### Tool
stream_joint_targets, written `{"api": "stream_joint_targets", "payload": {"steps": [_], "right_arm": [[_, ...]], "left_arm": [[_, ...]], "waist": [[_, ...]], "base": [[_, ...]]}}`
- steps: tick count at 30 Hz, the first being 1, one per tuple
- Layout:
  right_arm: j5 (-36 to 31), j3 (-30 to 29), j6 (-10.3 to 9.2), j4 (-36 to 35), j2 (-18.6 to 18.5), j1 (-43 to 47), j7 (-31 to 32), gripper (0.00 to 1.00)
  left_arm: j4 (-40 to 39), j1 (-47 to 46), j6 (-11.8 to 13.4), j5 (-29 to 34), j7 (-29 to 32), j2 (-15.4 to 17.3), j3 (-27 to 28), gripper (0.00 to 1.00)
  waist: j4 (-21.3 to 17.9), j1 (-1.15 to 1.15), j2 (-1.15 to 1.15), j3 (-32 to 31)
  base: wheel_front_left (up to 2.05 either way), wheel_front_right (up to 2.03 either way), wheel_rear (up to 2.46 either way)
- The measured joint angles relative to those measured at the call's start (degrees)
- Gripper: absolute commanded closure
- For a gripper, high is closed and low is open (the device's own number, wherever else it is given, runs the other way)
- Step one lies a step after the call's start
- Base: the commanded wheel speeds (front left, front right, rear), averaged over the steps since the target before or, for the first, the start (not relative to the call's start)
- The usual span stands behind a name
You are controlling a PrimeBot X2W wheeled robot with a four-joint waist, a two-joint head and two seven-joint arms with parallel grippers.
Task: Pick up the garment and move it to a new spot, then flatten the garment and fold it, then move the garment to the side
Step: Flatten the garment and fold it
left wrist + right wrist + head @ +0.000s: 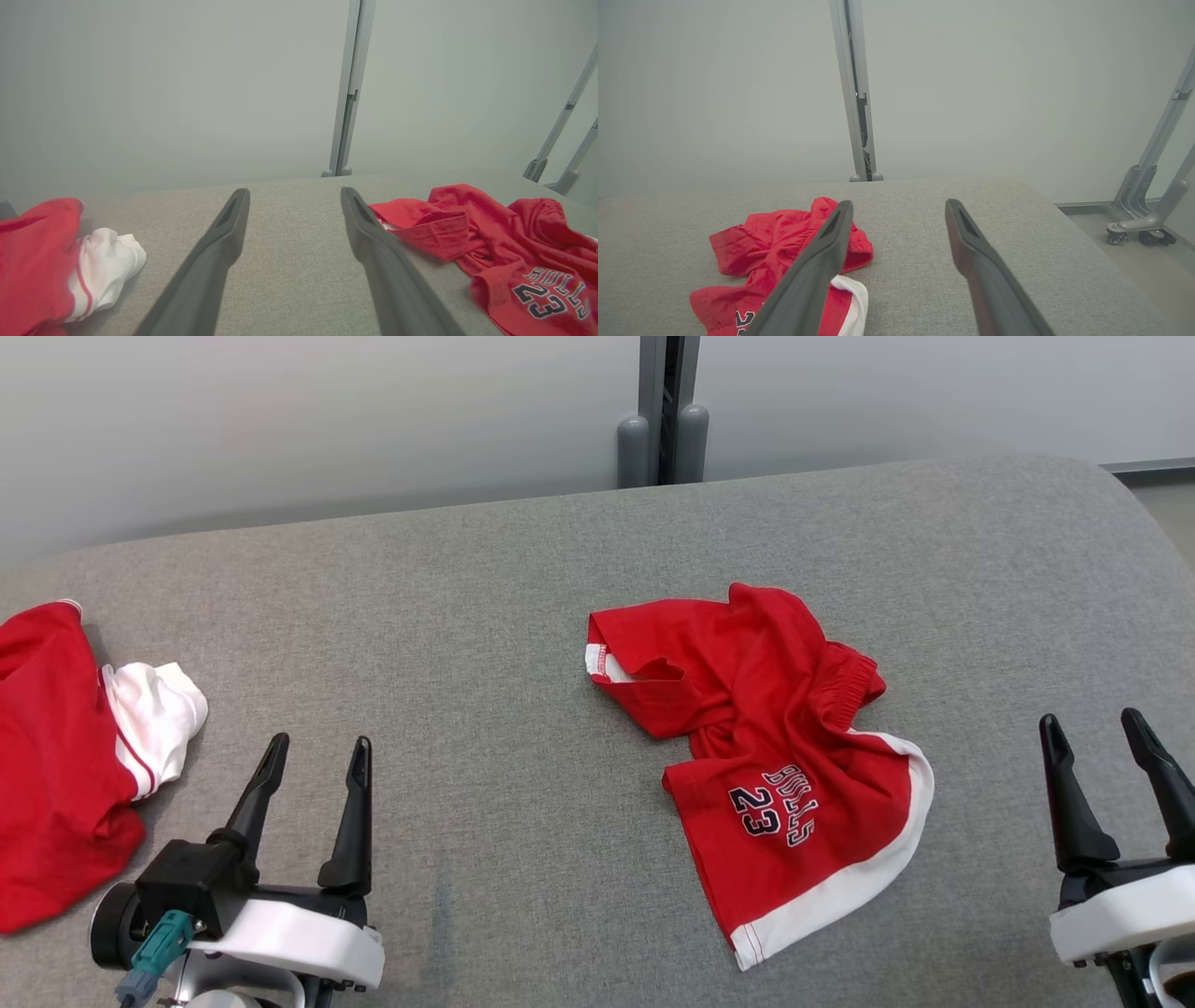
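A crumpled red garment (775, 747) with white trim and "BULLS 23" printed on it lies right of centre on the grey fabric surface (485, 597). My left gripper (320, 742) hovers at the lower left, open and empty, well to the left of it. My right gripper (1090, 717) is at the lower right, open and empty, a short way right of the garment's white hem. In the left wrist view the garment (504, 242) lies to the right of the open left gripper (295, 191). In the right wrist view the garment (775, 233) lies to the left of the open right gripper (899, 202), partly behind one finger.
A second red and white garment (56, 756) lies bunched at the far left edge, also seen in the left wrist view (42, 256). A pale wall with a grey post (665, 411) stands behind the surface. The surface's rounded right edge (1148, 513) drops to the floor.
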Motion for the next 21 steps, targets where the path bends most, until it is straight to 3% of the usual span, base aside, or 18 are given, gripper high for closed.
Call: {"api": "stream_joint_targets", "payload": {"steps": [10, 16, 21], "right_arm": [[3.37, 0.97, 0.00, 0.78, -2.04, -0.21, 1.21, 0.00], [10.67, 5.45, -0.01, 4.53, -8.43, -3.76, 4.04, 0.00], [16.92, 13.60, -0.01, 8.88, -14.56, -8.72, 5.67, 0.00]], "left_arm": [[-1.41, 0.32, 0.54, 0.01, 0.52, 0.26, -0.23, 0.00], [-1.90, -0.97, 0.51, 0.26, 0.48, 0.13, -0.48, 0.00], [-1.70, -2.92, 0.00, 0.55, 0.02, -0.59, -0.68, 0.00]], "waist": [[0.80, 0.00, 0.00, 0.67], [1.96, 0.00, 0.00, 3.25], [3.61, 0.00, 0.00, 6.47]], "base": [[0.00, 0.00, 0.00], [0.00, 0.00, 0.00], [0.00, 0.00, 0.00]]}}
